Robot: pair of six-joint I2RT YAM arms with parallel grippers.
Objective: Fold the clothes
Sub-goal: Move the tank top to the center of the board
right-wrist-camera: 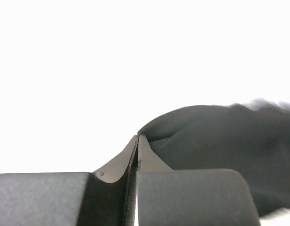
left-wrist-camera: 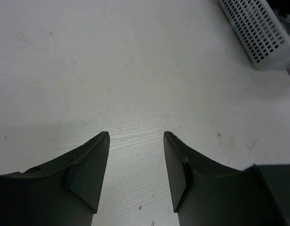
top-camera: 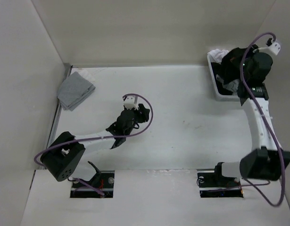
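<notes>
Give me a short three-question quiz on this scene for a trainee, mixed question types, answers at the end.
1. What is the right gripper shut on? A) nothing B) black shirt C) a white sock
2. True or false: the left gripper holds cloth.
3. Fill in: the folded grey cloth lies at the table's far ___ corner.
Key: 1 B; 2 false, it is open over bare table; 3 left.

On one counter [top-camera: 182,136] are counted two robot arms, namely left arm [top-camera: 95,138] and right arm [top-camera: 260,117], one white perforated basket [top-camera: 214,80], one folded grey cloth [top-camera: 75,89], one black T-shirt [right-wrist-camera: 220,141] and at least one white garment [top-camera: 219,52].
</notes>
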